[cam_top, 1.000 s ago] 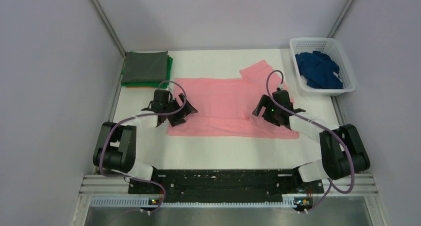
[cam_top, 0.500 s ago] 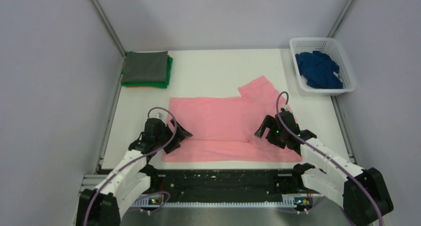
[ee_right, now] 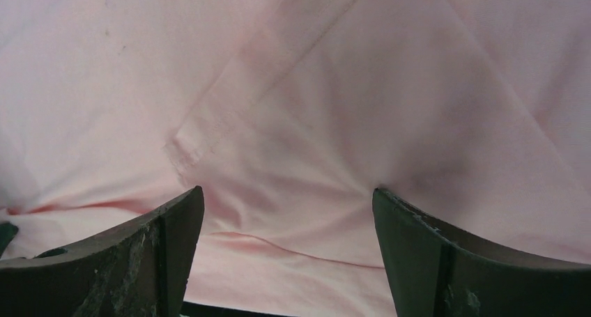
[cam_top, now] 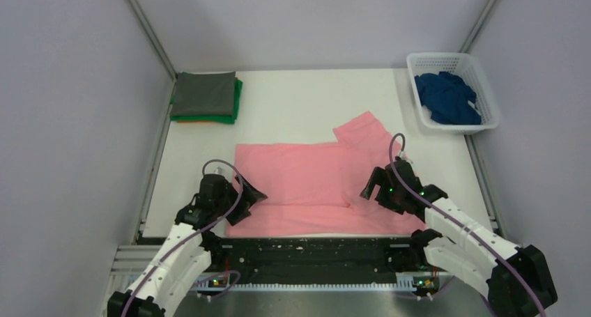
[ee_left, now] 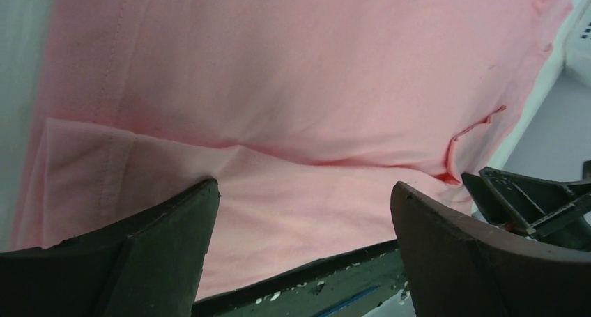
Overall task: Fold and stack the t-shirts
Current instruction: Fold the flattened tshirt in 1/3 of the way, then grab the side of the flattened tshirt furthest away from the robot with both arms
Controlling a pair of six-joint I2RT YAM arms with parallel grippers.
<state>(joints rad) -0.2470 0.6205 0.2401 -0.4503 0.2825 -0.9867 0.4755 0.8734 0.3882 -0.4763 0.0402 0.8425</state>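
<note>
**Pink t-shirt flat on desk, both claws open over its near edge**

Item 1: salmon-pink soft cloth t-shirt [cam_top: 306,181]. It is spread flat on the near half of the white desk [cam_top: 293,101]. Its near hem lies along the desk's near edge, and one sleeve [cam_top: 359,129] sticks out toward the far right. A shallow fold line runs across the near part.

Item 2: left claw [cam_top: 245,200], black, two-fingered. It sits over the shirt's near-left corner with the jaws standing wide and gripping nothing. The left wrist view shows pink cloth between the two dark fingers [ee_left: 153,254]. Contact with the cloth cannot be told.

Item 3: right claw [cam_top: 371,186], black, two-fingered. It sits over the shirt's near-right part with the jaws wide apart and holding nothing. The right wrist view shows creased pink cloth filling the gap.

Item 4: folded stack of shirts [cam_top: 204,94] at the far-left corner of the desk. Grey is on top, with green and orange edges showing below.

Item 5: dark blue crumpled t-shirt [cam_top: 446,97], lying inside the white plastic lattice basket [cam_top: 453,56] at the far-right edge, well apart from the pink shirt
</note>
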